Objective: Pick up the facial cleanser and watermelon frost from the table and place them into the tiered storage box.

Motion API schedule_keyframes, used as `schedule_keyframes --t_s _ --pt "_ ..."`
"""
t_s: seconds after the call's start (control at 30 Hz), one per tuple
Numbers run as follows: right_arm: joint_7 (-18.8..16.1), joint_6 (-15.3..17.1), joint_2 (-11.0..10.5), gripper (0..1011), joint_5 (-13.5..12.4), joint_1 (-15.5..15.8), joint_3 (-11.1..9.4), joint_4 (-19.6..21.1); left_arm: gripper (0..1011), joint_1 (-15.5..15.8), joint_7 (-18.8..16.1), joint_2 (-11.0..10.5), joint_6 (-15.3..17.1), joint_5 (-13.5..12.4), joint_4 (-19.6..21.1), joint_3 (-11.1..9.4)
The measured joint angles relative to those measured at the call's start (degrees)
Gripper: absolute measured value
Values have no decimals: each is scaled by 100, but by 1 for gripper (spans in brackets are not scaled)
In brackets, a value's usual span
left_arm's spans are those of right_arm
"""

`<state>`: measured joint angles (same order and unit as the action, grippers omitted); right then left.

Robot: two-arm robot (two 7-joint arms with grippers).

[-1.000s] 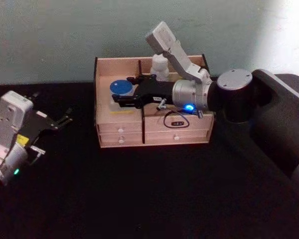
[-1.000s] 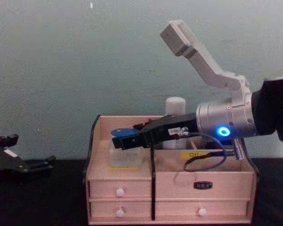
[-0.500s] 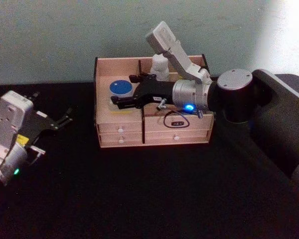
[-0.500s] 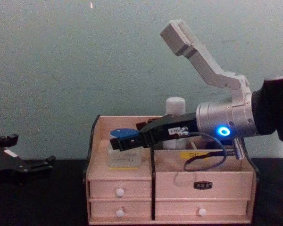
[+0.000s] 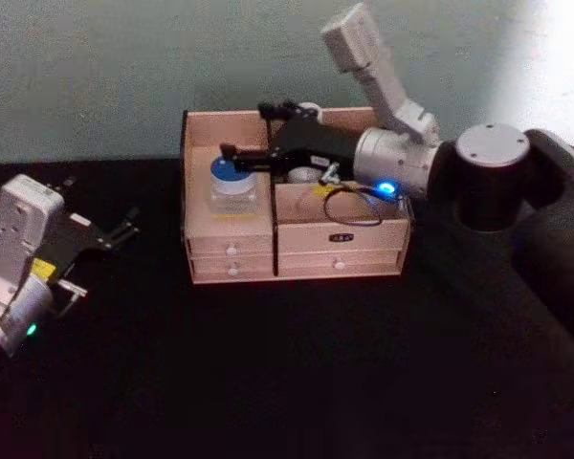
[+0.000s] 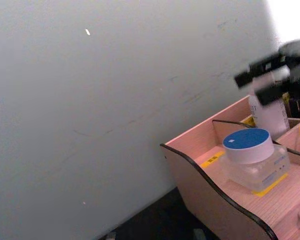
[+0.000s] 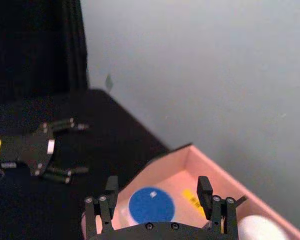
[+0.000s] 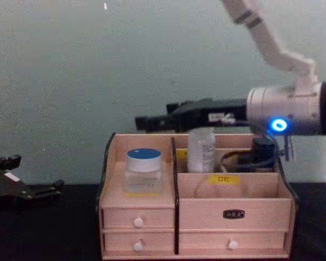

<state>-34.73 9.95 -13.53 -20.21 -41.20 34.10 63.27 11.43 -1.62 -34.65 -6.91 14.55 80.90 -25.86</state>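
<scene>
On the table, at the back middle and close against the wall, the tiered storage box. In its upper left compartment, upright, the watermelon frost. Just right of the divider, in the rear compartment, upright, the facial cleanser, behind the lower front compartment. Beneath all of these, along the front, two rows of drawers. Above the box, over the left compartment and apart from the watermelon frost, the right gripper, reaching in from the right. Far to the left, low over the table and well apart from the box, the left gripper.
</scene>
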Motion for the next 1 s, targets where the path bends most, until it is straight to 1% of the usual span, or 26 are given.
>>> schedule_keyframes --t_s 0.07,0.1,0.13,0.17,0.2,0.27,0.3,0.37,0.4,0.5,0.53,0.57,0.6,0.73,0.77,0.83,0.87,0.93,0.97,1.0 --pt "102 -121 -108 1003 -103 143 -148 287 1001 0 0 0 0 0 0 0" --pt "131 -157 -136 1002 -130 182 -188 354 1001 0 0 0 0 0 0 0" --pt "209 -238 -191 1002 -178 260 -276 491 1001 0 0 0 0 0 0 0" --pt "209 -238 -191 1003 -178 260 -276 491 1001 0 0 0 0 0 0 0" --pt "305 -301 -251 1003 -204 345 -356 617 1001 0 0 0 0 0 0 0" --pt "423 -344 -304 1003 -212 429 -434 739 1001 0 0 0 0 0 0 0" --pt "581 -366 -361 1003 -212 523 -523 853 1001 0 0 0 0 0 0 0" --pt "755 -375 -409 1003 -208 619 -609 956 1001 0 0 0 0 0 0 0" --pt "936 -376 -466 1002 -192 735 -714 1063 1001 0 0 0 0 0 0 0" --pt "1171 -376 -548 1003 -159 917 -877 1215 1001 0 0 0 0 0 0 0" --pt "1308 -382 -595 1003 -136 1033 -985 1316 1001 0 0 0 0 0 0 0" --pt "1387 -394 -621 1003 -125 1102 -1045 1375 1001 0 0 0 0 0 0 0" --pt "1551 -439 -675 1003 -103 1269 -1182 1493 1001 0 0 0 0 0 0 0" --pt "1873 -595 -767 1003 -42 1615 -1441 1735 1001 0 0 0 0 0 0 0" --pt "2019 -686 -794 1003 -15 1795 -1566 1841 1001 0 0 0 0 0 0 0" --pt "2165 -767 -805 1003 7 1974 -1688 1915 1001 0 0 0 0 0 0 0" --pt "2300 -840 -803 1002 32 2134 -1789 1975 1001 0 0 0 0 0 0 0" --pt "2416 -901 -796 1003 62 2276 -1877 2016 1001 0 0 0 0 0 0 0" --pt "2549 -963 -771 1003 93 2414 -1951 2040 1001 0 0 0 0 0 0 0" --pt "2609 -997 -755 1002 111 2488 -1989 2047 1001 0 0 1 0 0 0 0"
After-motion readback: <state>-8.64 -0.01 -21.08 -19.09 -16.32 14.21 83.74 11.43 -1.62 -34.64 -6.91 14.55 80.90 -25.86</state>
